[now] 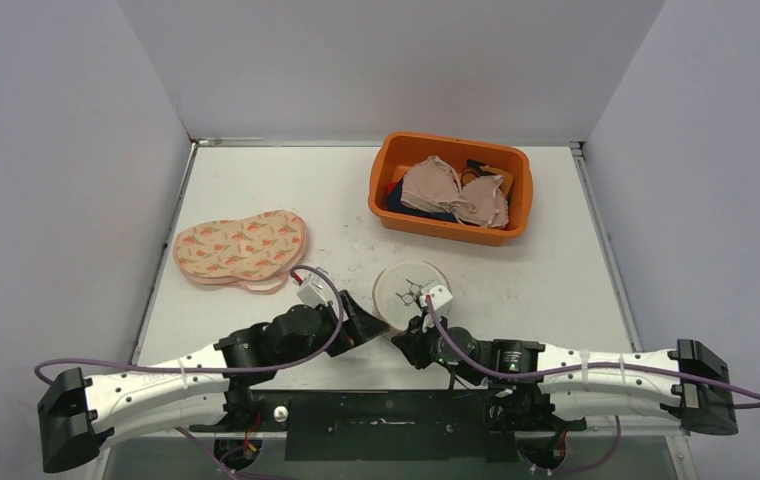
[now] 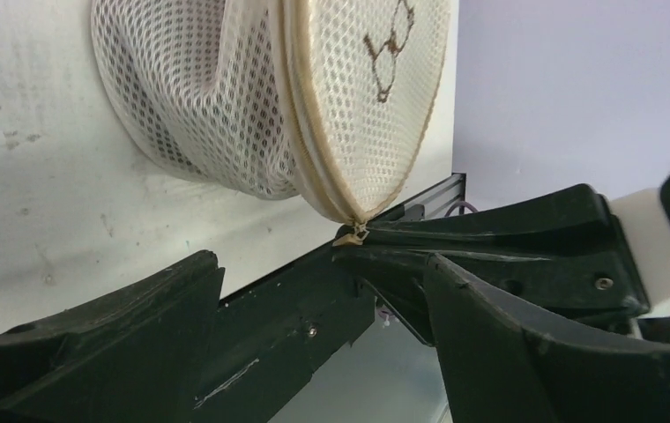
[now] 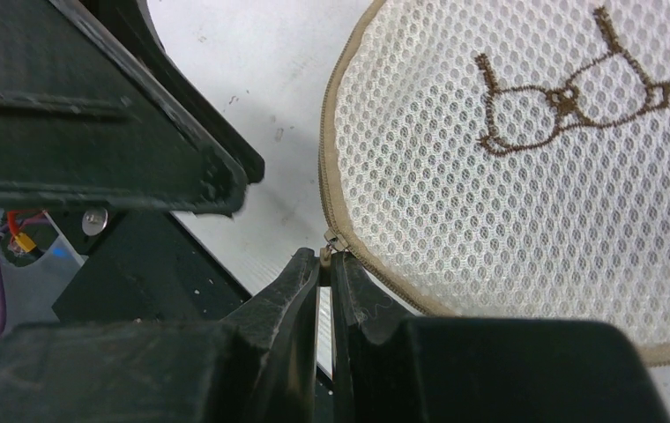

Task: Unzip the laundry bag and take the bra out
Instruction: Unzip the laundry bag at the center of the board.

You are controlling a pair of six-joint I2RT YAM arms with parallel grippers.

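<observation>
Right wrist view: the right gripper [image 3: 325, 266] pinches the zipper pull [image 3: 324, 254] to open the laundry bag [image 3: 525, 176], while the left gripper [image 1: 368, 322] gapes wide.

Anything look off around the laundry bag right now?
Nothing spilled or damaged. One oddity: the right claw pinches the zipper pull of the laundry bag, but the left claw stands open, bracing nothing.
</observation>
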